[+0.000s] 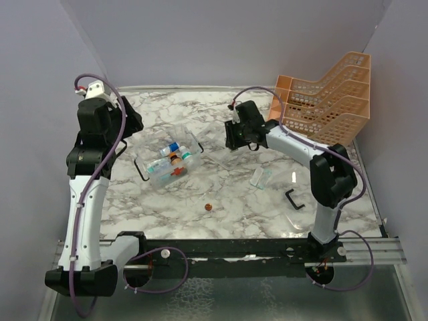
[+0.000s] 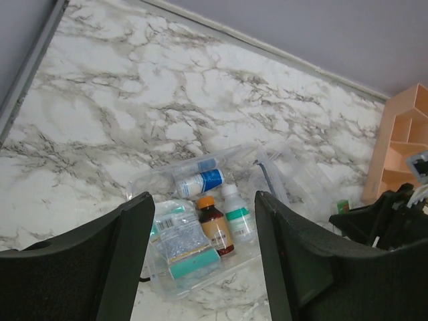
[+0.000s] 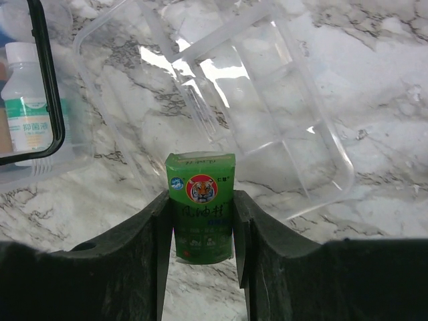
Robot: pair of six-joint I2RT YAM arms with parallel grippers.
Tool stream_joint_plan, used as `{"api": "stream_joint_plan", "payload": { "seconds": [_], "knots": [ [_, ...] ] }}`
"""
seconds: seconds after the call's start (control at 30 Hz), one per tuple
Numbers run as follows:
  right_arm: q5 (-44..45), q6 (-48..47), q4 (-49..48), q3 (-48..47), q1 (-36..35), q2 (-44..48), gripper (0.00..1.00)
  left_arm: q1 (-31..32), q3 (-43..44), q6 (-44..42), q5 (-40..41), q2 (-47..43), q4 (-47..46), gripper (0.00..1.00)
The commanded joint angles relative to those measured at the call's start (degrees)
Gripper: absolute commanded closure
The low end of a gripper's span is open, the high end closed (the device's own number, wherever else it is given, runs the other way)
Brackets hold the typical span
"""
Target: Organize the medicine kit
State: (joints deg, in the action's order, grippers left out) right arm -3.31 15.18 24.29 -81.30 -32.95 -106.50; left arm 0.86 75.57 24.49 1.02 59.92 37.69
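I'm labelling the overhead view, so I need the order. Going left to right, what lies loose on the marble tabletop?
medicine kit → small brown round item → small clear piece → black U-shaped handle

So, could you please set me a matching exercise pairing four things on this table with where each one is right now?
Things:
1. green packet
2. brown bottle
3. orange rack
4. black handle

Places:
A. far right corner of the table
B. lying loose on the table near the right arm
C. gripped in the right claw
D. inside the clear box

Pairs: 1-C, 2-D, 3-A, 4-B.
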Motion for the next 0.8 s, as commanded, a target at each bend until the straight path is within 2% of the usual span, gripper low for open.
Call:
{"api": "stream_joint_plan", "payload": {
  "seconds": [0.0, 0.2, 0.37, 0.77],
  "knots": [
    [-6.68, -4.19, -4.57, -3.90, -1.67, -4.24, 0.61, -0.25, 1.76, 1.66, 5.00, -2.79, -0.79, 0.36],
    [-12.25, -9.39, -2.50, -10.44, -1.89, -11.51, 0.60, -0.25, 1.18, 1.72, 6.26, -3.84, -0.84, 0.35],
    [-14.77, -12.24, -1.83, -12.64, -2.61, -13.84, 0.60, -0.25, 0.88, 1.70, 6.15, -3.56, -0.82, 0.36],
    [-8.94, -18.43, -0.58, -15.22, -4.36, -18.11, 0.57, -0.25, 1.75, 0.76, 6.45, -1.14, -0.86, 0.36]
  ]
}}
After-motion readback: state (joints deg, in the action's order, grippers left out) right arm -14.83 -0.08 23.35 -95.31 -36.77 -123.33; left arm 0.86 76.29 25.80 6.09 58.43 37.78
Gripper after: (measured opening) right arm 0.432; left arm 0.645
